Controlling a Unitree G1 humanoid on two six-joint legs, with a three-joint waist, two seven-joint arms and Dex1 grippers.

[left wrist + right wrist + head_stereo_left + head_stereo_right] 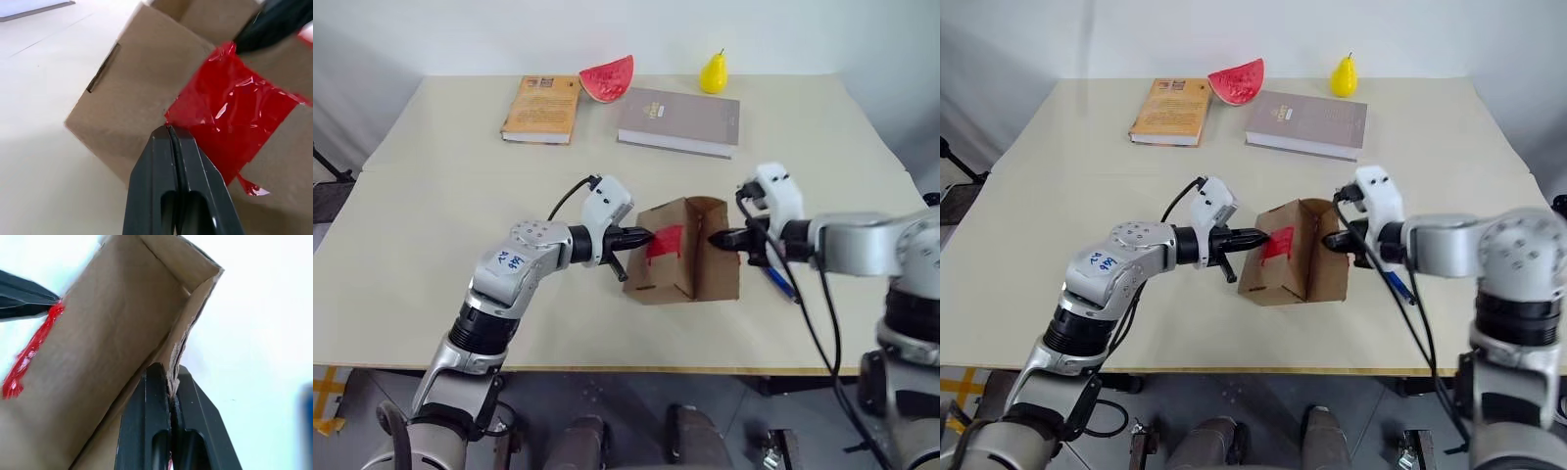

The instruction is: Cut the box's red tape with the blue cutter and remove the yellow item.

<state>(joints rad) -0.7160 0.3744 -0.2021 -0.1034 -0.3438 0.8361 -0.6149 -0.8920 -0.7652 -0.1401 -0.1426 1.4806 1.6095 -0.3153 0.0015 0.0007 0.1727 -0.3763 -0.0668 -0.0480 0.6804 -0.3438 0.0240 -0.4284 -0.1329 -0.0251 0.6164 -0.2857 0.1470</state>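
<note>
While my left gripper [644,235] is pinched on the red tape [666,242], I have my right gripper [717,237] clamped on a flap edge of the box [690,264], which hangs tilted between them above the table [431,255]. Just under my right arm lies the blue cutter [781,284]. Farther back sit two books [677,119], a watermelon slice [608,78] and a pear [713,72].

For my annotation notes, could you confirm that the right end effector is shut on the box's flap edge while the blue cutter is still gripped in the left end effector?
Not quite. The right end effector is indeed shut on the flap edge of the box, but the left end effector is shut at the red tape with no cutter in it, as the left wrist view shows. The blue cutter lies on the table beside the box.
</note>
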